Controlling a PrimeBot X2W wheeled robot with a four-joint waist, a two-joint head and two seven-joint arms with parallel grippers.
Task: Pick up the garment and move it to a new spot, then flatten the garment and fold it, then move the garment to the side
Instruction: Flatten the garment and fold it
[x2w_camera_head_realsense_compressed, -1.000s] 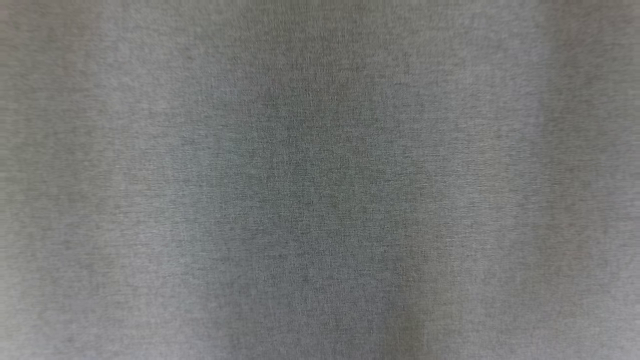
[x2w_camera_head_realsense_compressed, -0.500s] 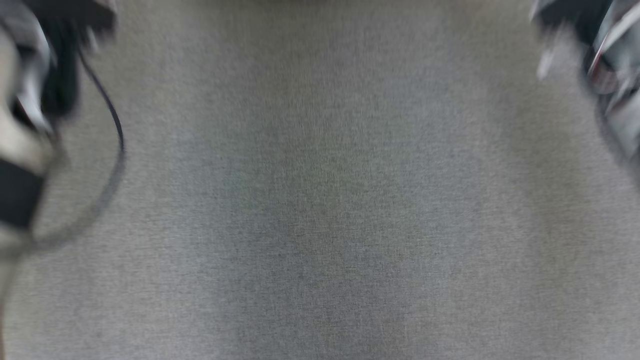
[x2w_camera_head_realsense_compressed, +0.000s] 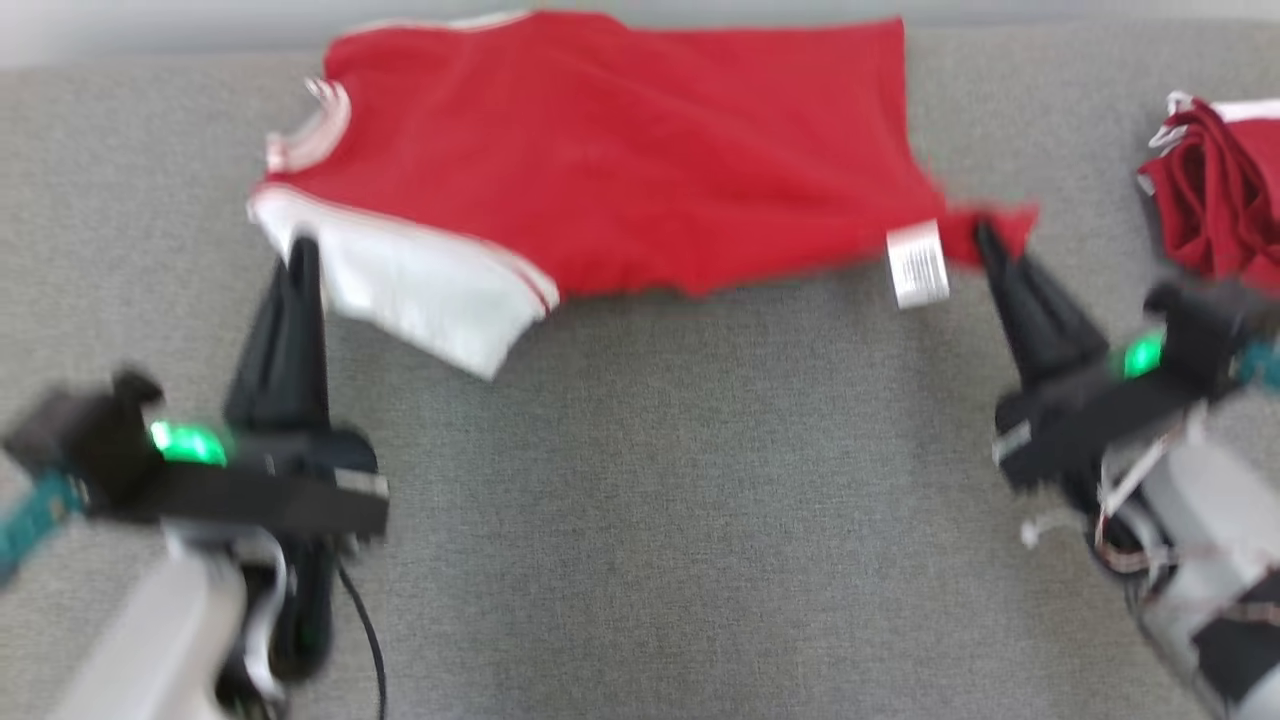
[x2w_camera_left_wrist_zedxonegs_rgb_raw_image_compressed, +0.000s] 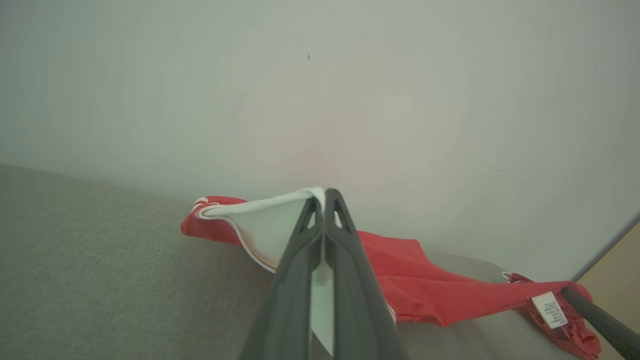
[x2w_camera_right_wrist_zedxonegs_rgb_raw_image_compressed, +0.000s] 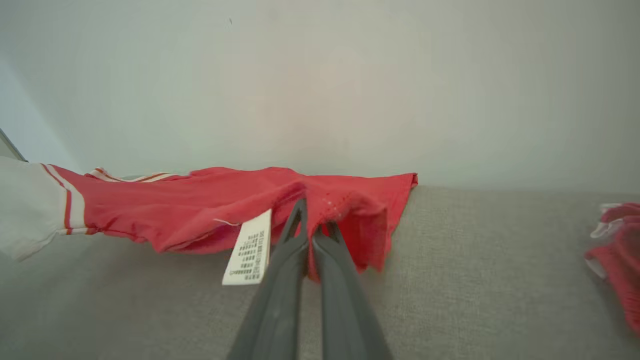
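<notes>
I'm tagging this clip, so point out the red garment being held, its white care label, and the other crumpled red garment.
red garment (x2w_camera_head_realsense_compressed: 650, 150), head view, middle of its red body.
white care label (x2w_camera_head_realsense_compressed: 918, 263), head view, centre of the tag.
crumpled red garment (x2w_camera_head_realsense_compressed: 1215, 195), head view, its bunched folds.

Arms spread wide; left claw (x2w_camera_head_realsense_compressed: 303, 246) clamped on garment (x2w_camera_head_realsense_compressed: 650, 150) sleeve, right claw (x2w_camera_head_realsense_compressed: 985, 231) clamped on hem corner.

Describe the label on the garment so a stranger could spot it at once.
On the grey surface, a red garment stretches along the far edge. At its right end, just beside the right gripper, hangs the label. It is a small white tag with dark print, unlike the big plain white panel at the left end.
</notes>
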